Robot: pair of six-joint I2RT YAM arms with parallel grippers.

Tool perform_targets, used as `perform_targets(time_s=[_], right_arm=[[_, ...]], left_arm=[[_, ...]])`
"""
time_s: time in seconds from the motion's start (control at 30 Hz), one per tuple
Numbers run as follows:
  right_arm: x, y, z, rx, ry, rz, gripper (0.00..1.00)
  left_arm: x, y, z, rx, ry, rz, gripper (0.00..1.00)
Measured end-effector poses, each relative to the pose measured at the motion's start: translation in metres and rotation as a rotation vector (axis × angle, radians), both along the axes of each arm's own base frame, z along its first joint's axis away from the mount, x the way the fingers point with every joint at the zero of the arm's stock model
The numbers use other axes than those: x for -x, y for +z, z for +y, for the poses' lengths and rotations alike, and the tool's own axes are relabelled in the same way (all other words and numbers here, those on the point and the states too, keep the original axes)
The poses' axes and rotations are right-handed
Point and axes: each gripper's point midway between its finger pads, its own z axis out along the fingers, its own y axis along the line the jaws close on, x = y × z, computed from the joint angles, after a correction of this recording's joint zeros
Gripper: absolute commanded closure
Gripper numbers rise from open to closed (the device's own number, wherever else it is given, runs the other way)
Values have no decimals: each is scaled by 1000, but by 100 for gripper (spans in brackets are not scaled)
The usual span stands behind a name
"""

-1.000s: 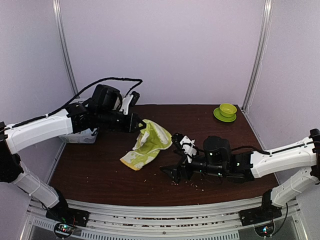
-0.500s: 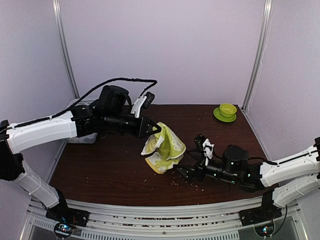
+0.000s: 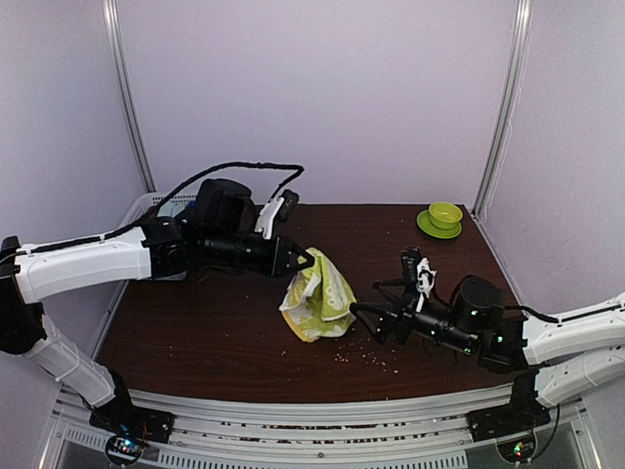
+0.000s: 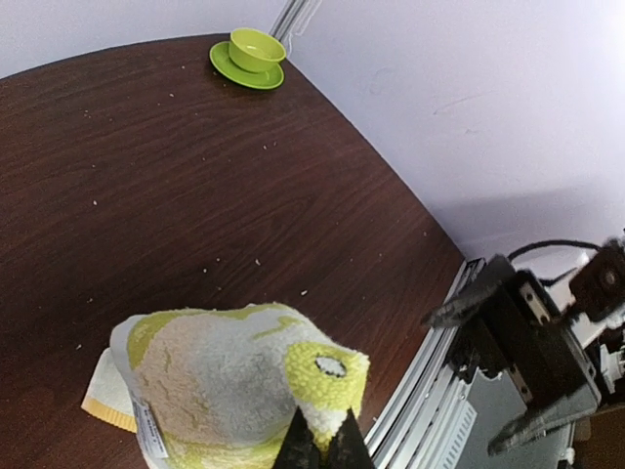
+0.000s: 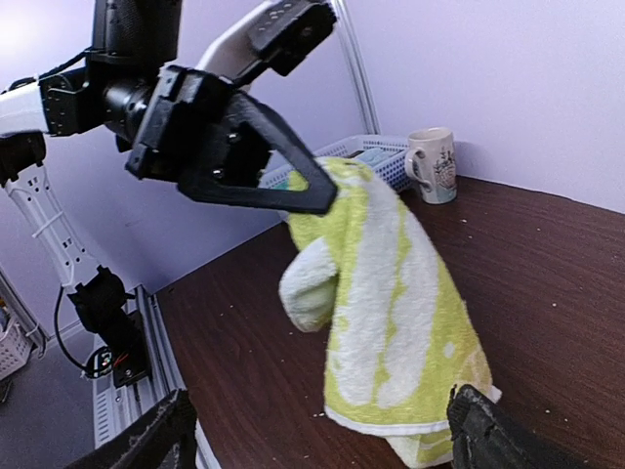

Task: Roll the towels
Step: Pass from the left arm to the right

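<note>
**Left fingers lift yellow-green towel by one edge; right fingers stand wide beside it**

The left fingers (image 3: 307,259) are pressed tight together on the top edge of the soft yellow-green terry towel with white print (image 3: 318,298). In the left wrist view the two black tips meet on a fold of the cloth with no gap between them. The towel hangs from that pinch in a loose, crumpled drape, unrolled. Its lower end appears to rest on the dark brown wooden worktop (image 3: 195,327), near the middle of the surface.

The right fingers (image 3: 366,315) stand wide apart and hold nothing. They point at the towel from its right, close to it but not touching. In the right wrist view the cloth hangs ahead, framed between the two tips.

Pale crumbs (image 3: 376,360) lie scattered on the worktop below and to the right of the towel.

A lime-green cup on a matching saucer (image 3: 444,216) sits in the far right corner, well apart from both arms. A white slatted plastic basket (image 5: 363,154) stands at the far left edge behind the left arm. Just beside it is a white mug with a dark print (image 5: 433,164).
</note>
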Motion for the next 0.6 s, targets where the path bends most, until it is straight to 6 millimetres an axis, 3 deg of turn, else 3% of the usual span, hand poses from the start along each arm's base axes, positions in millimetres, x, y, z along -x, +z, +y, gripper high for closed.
perform_targets(time_s=[0.13, 0.2, 0.33, 0.47, 0.6], right_arm=[[15, 15, 19, 28, 39, -24, 13], [21, 13, 30, 41, 46, -17, 13], [22, -23, 55, 127, 30, 42, 12], [9, -58, 70, 194, -51, 98, 11], [-6, -64, 68, 176, -146, 102, 10]], left_arm=[[-5, 4, -4, 86, 60, 52, 100], [-7, 5, -6, 131, 83, 85, 100], [-12, 14, -15, 218, 111, 118, 100], [-12, 25, -26, 286, 115, 126, 100], [-8, 34, -35, 339, 105, 130, 100]])
